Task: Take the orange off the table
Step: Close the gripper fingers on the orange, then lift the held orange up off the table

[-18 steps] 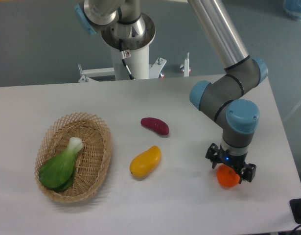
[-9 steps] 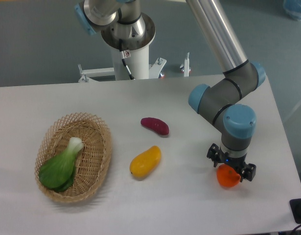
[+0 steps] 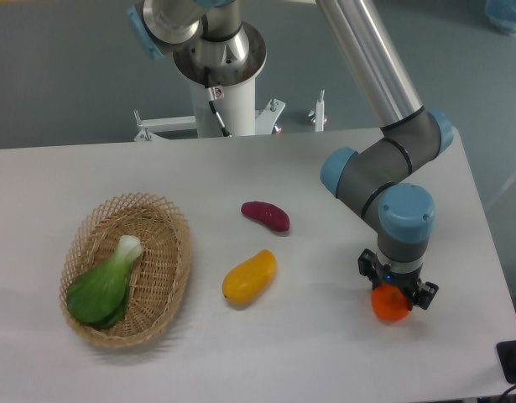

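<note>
Orange (image 3: 391,304) near table (image 3: 325,353) front-right corner, directly under gripper (image 3: 396,288). Fingers straddling fruit, one each side, jaws narrowed close against it; firm grip or not: can't tell. Mango (image 3: 249,277) mid-table, purple veg (image 3: 266,215) just behind. Wicker basket (image 3: 165,252) w/ bok choy (image 3: 105,285) far left.

the pincer (image 3: 393,295) hides the orange's (image 3: 390,307) top; its grip is unclear.

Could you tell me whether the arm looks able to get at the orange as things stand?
Probably yes: the tool is right over the orange, its fingers either side, with nothing else near on the table.
</note>
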You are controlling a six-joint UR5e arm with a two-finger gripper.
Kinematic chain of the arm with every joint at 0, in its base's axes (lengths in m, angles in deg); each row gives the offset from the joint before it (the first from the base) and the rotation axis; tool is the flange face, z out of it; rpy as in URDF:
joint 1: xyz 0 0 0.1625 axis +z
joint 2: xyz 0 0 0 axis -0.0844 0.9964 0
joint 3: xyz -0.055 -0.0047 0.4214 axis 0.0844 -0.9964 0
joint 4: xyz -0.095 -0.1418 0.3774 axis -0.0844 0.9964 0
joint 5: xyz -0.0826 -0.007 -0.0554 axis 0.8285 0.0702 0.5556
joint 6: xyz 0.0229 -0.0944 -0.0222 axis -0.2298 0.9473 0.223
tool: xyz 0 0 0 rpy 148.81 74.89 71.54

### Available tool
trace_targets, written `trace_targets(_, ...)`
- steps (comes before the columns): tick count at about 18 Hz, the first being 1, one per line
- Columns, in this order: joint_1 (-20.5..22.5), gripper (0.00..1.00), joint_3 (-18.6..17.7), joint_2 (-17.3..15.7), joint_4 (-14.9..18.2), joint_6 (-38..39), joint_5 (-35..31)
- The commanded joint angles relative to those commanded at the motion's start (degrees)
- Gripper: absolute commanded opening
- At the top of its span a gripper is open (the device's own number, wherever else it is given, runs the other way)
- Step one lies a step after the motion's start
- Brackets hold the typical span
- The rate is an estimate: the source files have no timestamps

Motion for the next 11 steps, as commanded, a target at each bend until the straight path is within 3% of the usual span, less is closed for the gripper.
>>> trace_targets(7,0.8,0.59,0.0,-3.6,1.2,0.7,5.4)
trace_targets(11,1.5,0.60,0.1,-6.5,6.4,0.4,5.2)
